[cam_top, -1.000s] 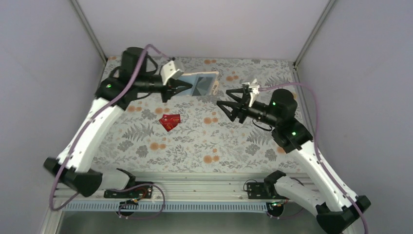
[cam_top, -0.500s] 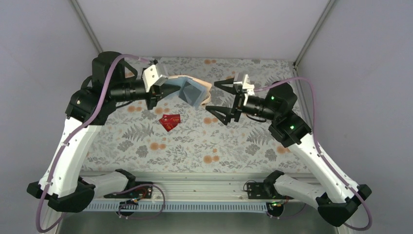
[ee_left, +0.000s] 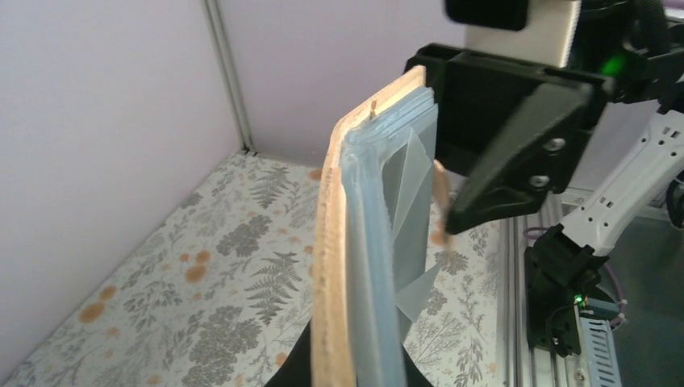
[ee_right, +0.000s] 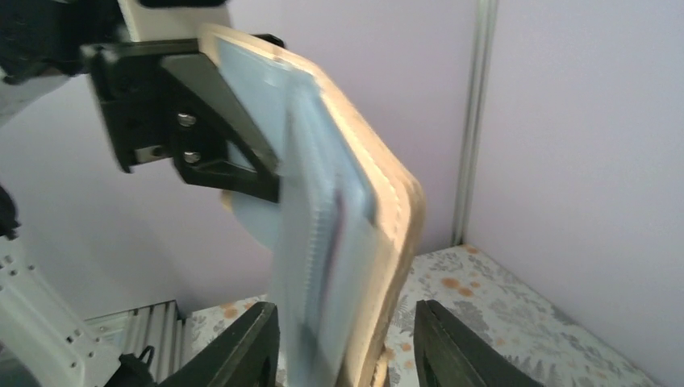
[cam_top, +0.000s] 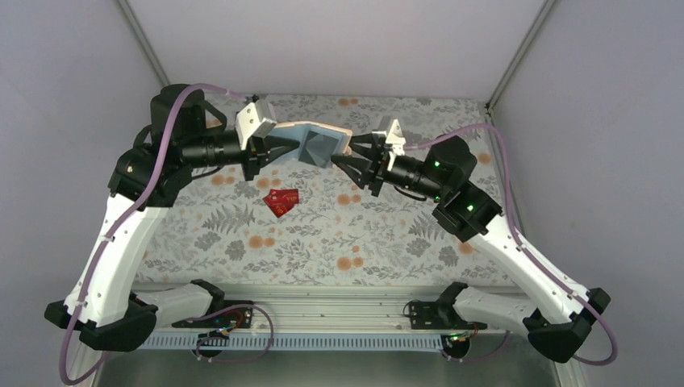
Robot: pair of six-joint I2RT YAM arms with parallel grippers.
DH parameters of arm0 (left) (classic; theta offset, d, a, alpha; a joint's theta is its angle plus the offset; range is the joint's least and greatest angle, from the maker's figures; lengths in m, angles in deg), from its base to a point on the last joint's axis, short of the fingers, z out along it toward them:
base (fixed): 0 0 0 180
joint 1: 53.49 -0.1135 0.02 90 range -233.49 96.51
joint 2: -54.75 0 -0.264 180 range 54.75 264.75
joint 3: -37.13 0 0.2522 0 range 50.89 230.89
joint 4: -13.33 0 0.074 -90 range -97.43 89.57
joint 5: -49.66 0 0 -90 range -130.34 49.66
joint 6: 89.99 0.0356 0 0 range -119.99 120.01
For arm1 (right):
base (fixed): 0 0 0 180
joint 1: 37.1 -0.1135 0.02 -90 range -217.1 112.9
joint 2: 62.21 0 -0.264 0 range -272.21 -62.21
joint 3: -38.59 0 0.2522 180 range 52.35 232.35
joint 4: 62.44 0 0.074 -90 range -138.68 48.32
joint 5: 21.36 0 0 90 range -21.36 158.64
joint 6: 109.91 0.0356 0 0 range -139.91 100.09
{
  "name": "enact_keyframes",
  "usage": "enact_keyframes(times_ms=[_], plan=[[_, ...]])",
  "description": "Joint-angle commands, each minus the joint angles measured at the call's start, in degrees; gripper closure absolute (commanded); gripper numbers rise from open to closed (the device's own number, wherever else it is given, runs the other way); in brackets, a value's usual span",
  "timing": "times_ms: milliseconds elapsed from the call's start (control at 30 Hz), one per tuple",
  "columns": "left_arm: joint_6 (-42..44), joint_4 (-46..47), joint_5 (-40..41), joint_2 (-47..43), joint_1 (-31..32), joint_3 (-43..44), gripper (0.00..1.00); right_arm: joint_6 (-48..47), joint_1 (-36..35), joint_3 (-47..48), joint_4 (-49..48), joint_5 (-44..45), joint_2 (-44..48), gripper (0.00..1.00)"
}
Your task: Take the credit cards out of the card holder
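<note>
The card holder (cam_top: pixel 319 143), tan outside and pale blue-grey inside, hangs in the air over the back of the table. My left gripper (cam_top: pixel 289 150) is shut on its left end; in the left wrist view the card holder (ee_left: pixel 363 242) stands edge-on between the black fingertips (ee_left: pixel 300 372). My right gripper (cam_top: pixel 345 155) is open, and its jaws straddle the free end with a gap on each side of the card holder (ee_right: pixel 339 210). Red credit cards (cam_top: pixel 281 201) lie overlapped on the table below. What is in the holder's pockets does not show.
A floral cloth (cam_top: pixel 339 234) covers the table. Lilac walls close it in at the back and on both sides, with metal posts (cam_top: pixel 516 56) in the corners. An aluminium rail (cam_top: pixel 323 310) with both arm bases runs along the near edge.
My left gripper lifted the card holder, already in the air, a little higher. My right gripper swung left, opened wide, then narrowed its jaws around the holder's free end.
</note>
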Motion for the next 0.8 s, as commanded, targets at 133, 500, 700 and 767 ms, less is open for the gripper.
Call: enact_keyframes(times_ms=[133,500,700,767], plan=[[2.41,-0.71,-4.96,-1.67,0.07,-0.36,0.98,-2.26,-0.62,2.38,-0.4,3.83,-1.29,0.86],[2.23,0.05,-6.82,-0.12,0.13,-0.79,0.98,-4.16,-2.82,4.66,-2.52,-3.14,-6.15,0.72],[1.6,0.5,-7.18,0.33,0.2,-0.83,0.98,-4.81,-3.83,4.9,-3.22,-3.97,-6.73,0.6],[1.28,0.64,-7.03,0.5,0.14,-0.11,0.98,-6.04,-3.82,4.62,-2.46,-6.77,-6.02,0.54]])
